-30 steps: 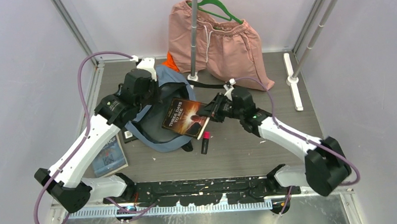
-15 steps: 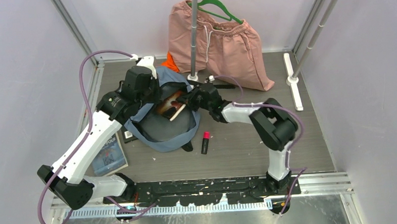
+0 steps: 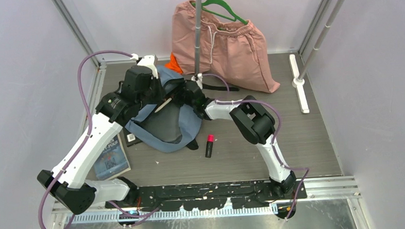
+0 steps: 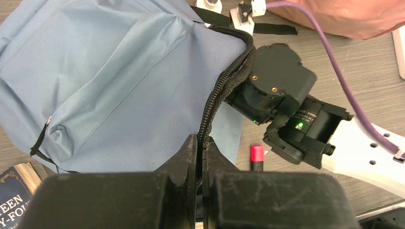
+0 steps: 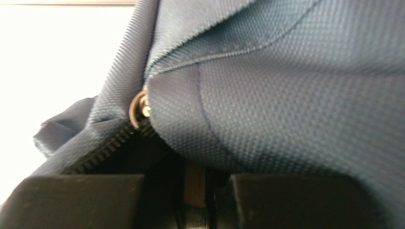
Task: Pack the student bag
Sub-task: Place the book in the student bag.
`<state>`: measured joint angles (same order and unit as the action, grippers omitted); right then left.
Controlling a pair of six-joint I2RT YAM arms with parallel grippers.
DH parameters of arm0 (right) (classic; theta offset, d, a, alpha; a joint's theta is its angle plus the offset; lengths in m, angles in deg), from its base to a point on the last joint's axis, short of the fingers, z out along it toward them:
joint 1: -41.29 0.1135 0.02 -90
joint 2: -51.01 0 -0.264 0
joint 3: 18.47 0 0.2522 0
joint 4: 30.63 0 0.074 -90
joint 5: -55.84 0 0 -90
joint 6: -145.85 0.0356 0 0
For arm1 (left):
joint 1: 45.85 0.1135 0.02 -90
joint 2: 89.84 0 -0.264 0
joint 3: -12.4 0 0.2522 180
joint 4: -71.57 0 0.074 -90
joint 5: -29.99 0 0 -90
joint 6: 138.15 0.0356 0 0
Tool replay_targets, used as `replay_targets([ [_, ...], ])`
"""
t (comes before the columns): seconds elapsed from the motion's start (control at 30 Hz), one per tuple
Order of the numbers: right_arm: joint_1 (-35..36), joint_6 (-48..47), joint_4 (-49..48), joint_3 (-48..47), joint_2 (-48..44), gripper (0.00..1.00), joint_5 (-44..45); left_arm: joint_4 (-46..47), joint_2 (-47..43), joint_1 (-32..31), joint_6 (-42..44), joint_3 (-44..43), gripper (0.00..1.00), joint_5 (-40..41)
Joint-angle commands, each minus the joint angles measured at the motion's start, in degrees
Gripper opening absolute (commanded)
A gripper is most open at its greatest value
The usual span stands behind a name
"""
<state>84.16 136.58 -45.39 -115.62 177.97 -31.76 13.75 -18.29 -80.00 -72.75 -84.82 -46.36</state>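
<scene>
Student bag [image 3: 165, 129]: mid-table [image 3: 294, 141], mouth open.
Left gripper [image 4: 201, 148]: pinching zipper rim [image 4: 224, 86].
Right gripper [image 5: 191, 191]: buried inside bag, grip indiscernible.
Outstanding, by estimate: book [image 3: 111, 159], marker [image 3: 210, 144], zipping.

The left arm [image 3: 86, 148] is raised from its base and stretched forward and to the right. The left gripper [image 4: 200, 144] is pinched tight on the black zipper edge of the student bag [image 4: 105, 81], with no gap left between its fingers. The right arm [image 3: 270, 153] is folded sharply at the elbow and reached leftward toward the left arm's wrist, and the right gripper [image 5: 195, 193] is buried under the bag's fabric, its fingers drawn close on a thin tan strip [image 5: 195, 181].
</scene>
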Motion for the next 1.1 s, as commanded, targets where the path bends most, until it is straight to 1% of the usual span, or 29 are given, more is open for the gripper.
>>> replay_targets([
  [0.0,1.0,-0.7,-0.3,-3.0,0.1,0.01,0.3,3.6,-1.8,0.1,-1.8,-3.0,0.00,-2.0],
  [0.03,1.0,-0.8,0.4,-2.4,-0.1,0.05,-0.2,3.8,-2.0,0.1,-1.9,-2.6,0.00,-2.0],
  [0.07,1.0,-0.8,0.7,-1.6,-0.3,0.14,-0.5,4.0,-2.0,0.2,-2.1,-2.3,0.00,-2.0],
  [0.1,1.0,-0.8,0.9,-0.5,-0.7,0.26,-0.8,4.1,-2.0,0.3,-2.3,-2.0,0.00,-2.1],
  [0.13,0.8,-1.1,1.2,0.5,-1.3,0.43,-1.1,4.2,-2.0,0.5,-2.4,-1.8,0.00,-2.2],
  [0.17,0.8,-1.6,1.5,1.4,-2.0,0.52,-1.5,4.2,-1.9,0.7,-2.6,-1.5,0.00,-2.1],
  [0.23,0.9,-3.6,5.3,2.7,-4.2,0.63,-1.6,4.2,-2.0,1.0,-2.7,-1.2,0.00,-2.1],
  [0.27,0.9,-4.5,7.4,3.5,-5.5,0.67,-1.6,4.1,-2.1,1.1,-2.7,-1.0,0.00,-2.1],
  [0.3,0.9,-5.6,8.9,4.4,-7.5,0.76,-1.6,4.1,-2.2,1.3,-2.7,-0.8,0.00,-2.1],
  [0.33,0.9,-6.0,10.1,5.7,-9.0,0.80,-1.6,4.2,-2.3,1.6,-2.7,-0.6,0.00,-2.1],
  [0.37,0.8,-6.6,11.4,6.8,-10.5,0.86,-1.4,4.3,-2.4,1.8,-2.7,-0.4,0.00,-2.1],
  [0.4,0.9,-7.5,12.9,7.8,-12.0,0.96,-1.1,4.5,-2.5,2.1,-2.8,-0.2,0.00,-2.1],
  [0.43,0.9,-8.6,14.8,8.5,-13.5,0.99,-0.9,4.7,-2.4,2.3,-2.8,0.0,0.00,-2.1],
  [0.6,0.9,-15.1,22.5,11.7,-20.6,1.00,0.0,5.0,-2.3,3.5,-2.9,0.9,0.00,-2.4],
  [0.7,0.9,-19.9,24.6,15.6,-25.6,1.00,-1.0,5.3,-2.4,4.2,-2.9,1.5,0.00,-2.8],
  [0.8,0.9,-22.7,25.1,21.1,-31.6,1.00,-0.5,6.0,-2.7,4.6,-2.8,2.7,0.00,-3.0],
  [0.9,0.9,-27.5,28.0,24.8,-38.3,1.00,2.5,6.1,-2.6,5.0,-2.8,3.5,0.00,-3.5],
  [0.93,1.0,-28.9,31.1,25.8,-40.2,1.00,4.4,6.1,-2.7,5.0,-2.8,3.9,0.00,-4.0],
  [1.07,0.8,-33.1,37.4,29.4,-47.6,1.00,11.4,6.1,-2.3,5.0,-1.8,5.6,0.00,-8.0],
])
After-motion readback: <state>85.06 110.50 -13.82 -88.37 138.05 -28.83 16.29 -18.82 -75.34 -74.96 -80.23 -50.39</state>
